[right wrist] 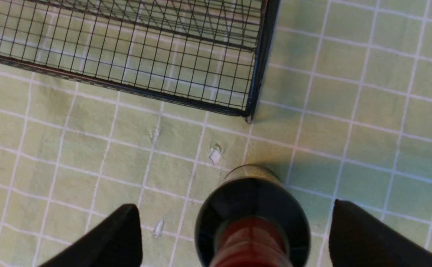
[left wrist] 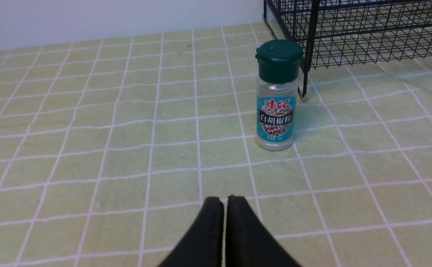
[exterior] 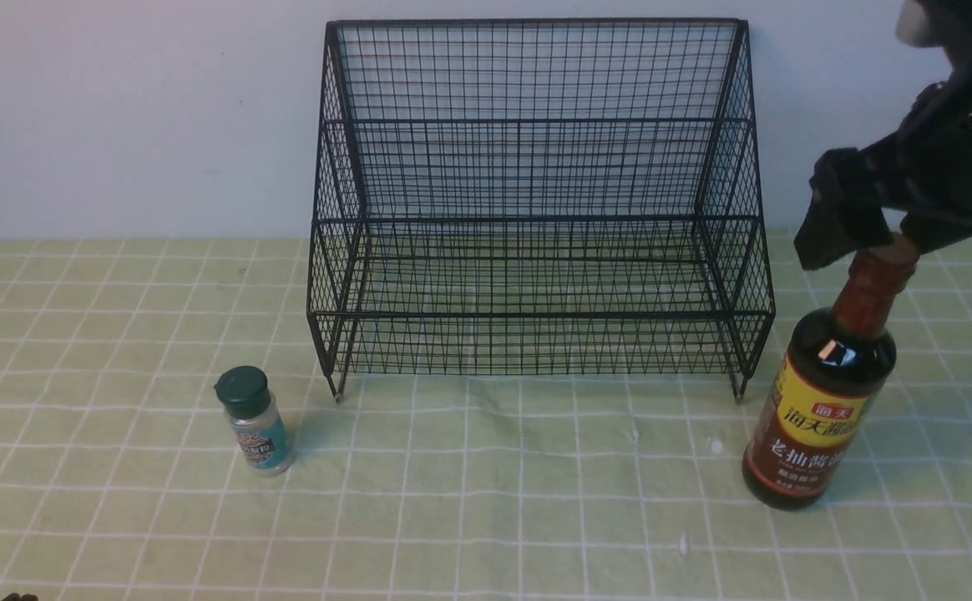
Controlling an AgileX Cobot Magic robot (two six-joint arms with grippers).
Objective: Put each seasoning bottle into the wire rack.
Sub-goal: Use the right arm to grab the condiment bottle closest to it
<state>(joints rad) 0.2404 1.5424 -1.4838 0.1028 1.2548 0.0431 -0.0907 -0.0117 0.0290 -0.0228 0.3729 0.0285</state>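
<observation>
Your right gripper [exterior: 870, 246] stands wide open astride the cap of the soy-sauce bottle [exterior: 820, 409], gripping nothing. The bottle stands on the cloth [exterior: 118, 517], just right of the rack [exterior: 536, 217]. Close off-centre and one finger could tip it. Your left gripper [left wrist: 225, 202] is clenched and empty, near the shaker [left wrist: 275, 100], which is also outside the rack. The labels read 海天 and 白胡椒粉.

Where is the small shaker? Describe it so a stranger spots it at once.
Start at the big black wire rack at the back. Just off its front left foot, on the checked cloth, stands the small shaker. Unlike the tall dark bottle at right, it is short, clear, green-capped and teal-labelled.
</observation>
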